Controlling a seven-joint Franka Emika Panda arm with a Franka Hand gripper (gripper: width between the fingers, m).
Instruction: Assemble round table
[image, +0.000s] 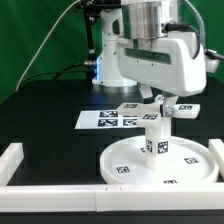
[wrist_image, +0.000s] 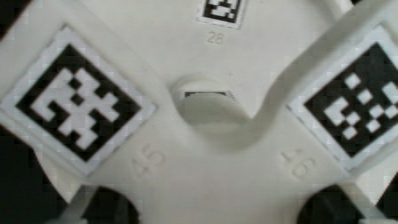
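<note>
The wide rimmed round disc (image: 125, 160) lies flat on the table near the front. The short thick cylinder (image: 157, 135) stands upright on its middle. The smaller flat-armed piece (image: 182, 108) sits level on top of the cylinder. My gripper (image: 157, 99) comes straight down on it. In the wrist view the flat-armed piece (wrist_image: 214, 150) fills the picture, with an open notch between its arms and tags on them. My gripper (wrist_image: 222, 208) has a dark fingertip (wrist_image: 111, 206) against each side of the piece and is shut on it.
The marker board (image: 100, 118) lies behind the disc towards the exterior view's left. White border rails run along the front (image: 60, 196), the exterior view's left (image: 10, 158) and its right (image: 216, 150). The arm's base (image: 105, 60) stands at the back.
</note>
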